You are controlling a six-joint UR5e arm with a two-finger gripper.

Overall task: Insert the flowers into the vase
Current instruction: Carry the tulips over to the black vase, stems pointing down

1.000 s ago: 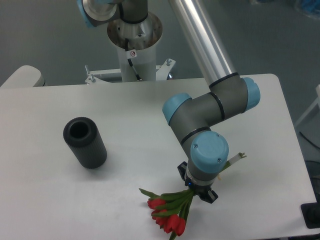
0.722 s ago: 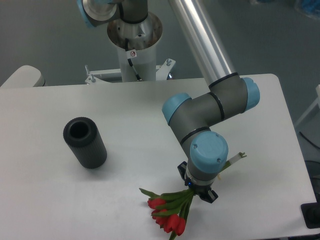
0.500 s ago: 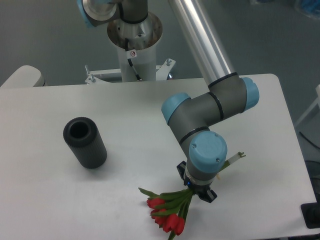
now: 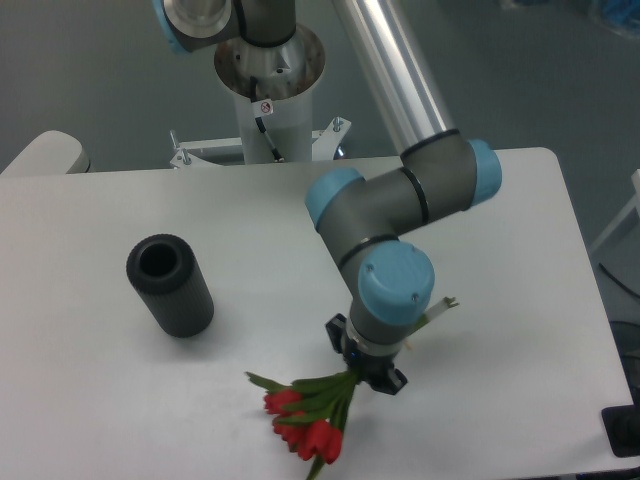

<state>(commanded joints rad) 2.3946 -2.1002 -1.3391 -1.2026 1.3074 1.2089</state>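
Red tulip buds with green leaves make up the flowers (image 4: 305,420), a small tied bunch whose heads hang toward the near edge of the white table (image 4: 100,400), while the pale stem ends poke out on the far side of the wrist. We see our gripper (image 4: 366,371) clenched on the stems just above the leaves, though the wrist hides most of the fingers. Well apart to the left stands the vase (image 4: 169,284), a dark ribbed cylinder, upright on the table with its round mouth open.
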